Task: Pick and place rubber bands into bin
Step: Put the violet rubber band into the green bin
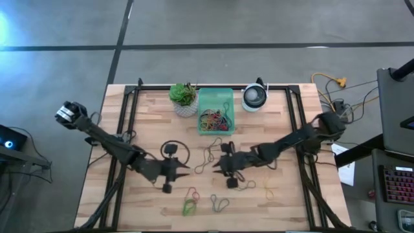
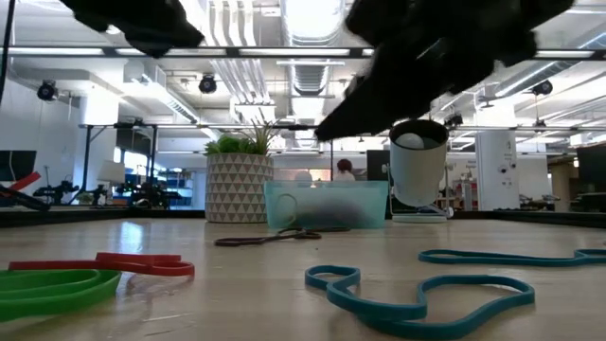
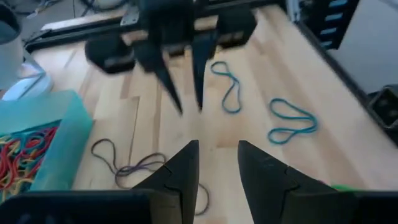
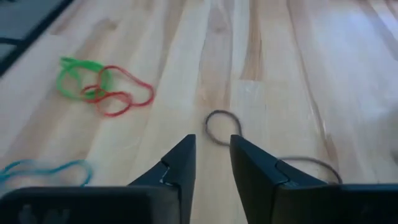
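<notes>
The mint-green bin (image 1: 215, 111) stands at the table's far middle with several coloured rubber bands (image 3: 22, 155) in it. Loose bands lie flat on the wood: a brown one (image 1: 207, 155), a red one (image 1: 192, 193), a green one (image 1: 189, 207) and teal ones (image 1: 220, 204). My left gripper (image 1: 187, 169) hovers open near the table's middle, pointing right. My right gripper (image 1: 215, 165) faces it, open and tilted down. A small dark band (image 4: 221, 127) lies on the wood just ahead of its fingertips. Neither gripper holds anything.
A white pot with a green plant (image 1: 184, 99) stands left of the bin and a round white device (image 1: 255, 97) right of it. A black cable ring (image 1: 174, 153) sits on the left gripper. Black rails run along the table's left and right sides.
</notes>
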